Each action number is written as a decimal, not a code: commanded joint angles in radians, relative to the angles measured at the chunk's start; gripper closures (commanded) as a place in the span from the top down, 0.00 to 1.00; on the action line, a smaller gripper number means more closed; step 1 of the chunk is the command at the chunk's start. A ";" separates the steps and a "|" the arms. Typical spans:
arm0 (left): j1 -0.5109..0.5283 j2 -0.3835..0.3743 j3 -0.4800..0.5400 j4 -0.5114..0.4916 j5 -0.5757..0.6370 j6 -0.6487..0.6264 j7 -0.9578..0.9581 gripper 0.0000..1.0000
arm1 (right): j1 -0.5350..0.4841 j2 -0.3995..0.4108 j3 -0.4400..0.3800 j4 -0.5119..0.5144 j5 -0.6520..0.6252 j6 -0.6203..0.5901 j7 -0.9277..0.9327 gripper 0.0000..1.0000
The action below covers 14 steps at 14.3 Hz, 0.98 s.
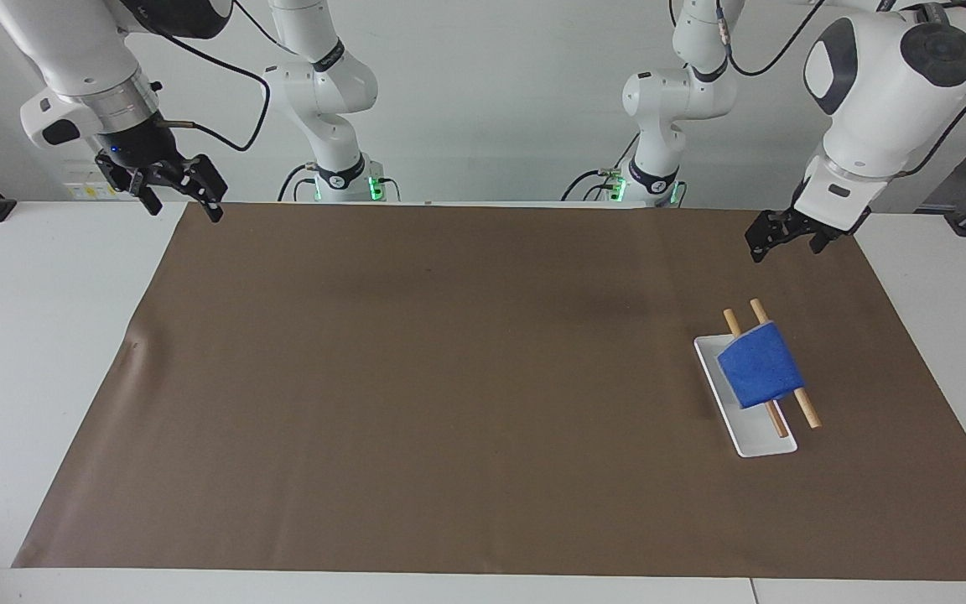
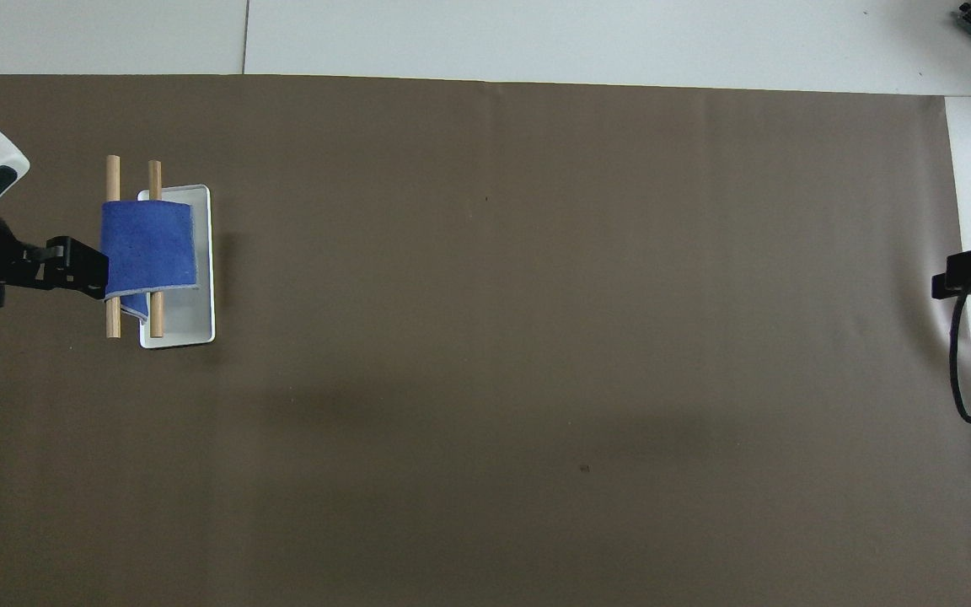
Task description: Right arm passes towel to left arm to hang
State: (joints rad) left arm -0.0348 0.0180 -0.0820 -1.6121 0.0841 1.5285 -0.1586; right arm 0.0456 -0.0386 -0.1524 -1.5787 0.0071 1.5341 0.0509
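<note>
The blue towel hangs draped over two wooden rods on a white tray at the left arm's end of the table; it also shows in the overhead view. My left gripper is open and empty, raised over the mat between the rack and the robots' edge, apart from the towel; it also shows in the overhead view. My right gripper is open and empty, held up over the mat's corner at the right arm's end; it also shows in the overhead view.
A brown mat covers most of the white table. The right arm's black cable loops over the mat's edge. Two other arm bases stand at the robots' edge.
</note>
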 commanded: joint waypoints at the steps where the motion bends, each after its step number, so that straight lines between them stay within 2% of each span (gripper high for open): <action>1: -0.002 -0.055 -0.027 -0.083 0.009 0.011 -0.004 1.00 | 0.005 -0.017 0.033 -0.021 -0.027 0.006 0.004 1.00; 3: 0.024 -0.076 -0.065 -0.129 0.008 0.089 -0.005 1.00 | 0.005 -0.017 0.034 -0.021 -0.027 0.006 0.006 1.00; 5: 0.042 -0.066 -0.062 -0.129 -0.080 0.165 -0.010 1.00 | 0.016 -0.021 0.034 -0.030 -0.027 0.005 0.007 1.00; 7: 0.058 -0.066 -0.061 -0.129 -0.121 0.168 -0.004 1.00 | 0.027 -0.023 0.033 -0.030 -0.026 0.004 0.010 1.00; 14: 0.059 -0.067 -0.058 -0.126 -0.093 0.168 -0.001 1.00 | 0.020 -0.023 0.027 -0.029 -0.013 0.001 0.004 1.00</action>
State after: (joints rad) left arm 0.0130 -0.0221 -0.1322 -1.7096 -0.0195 1.6730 -0.1678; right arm 0.0673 -0.0399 -0.1292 -1.5829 0.0064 1.5334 0.0510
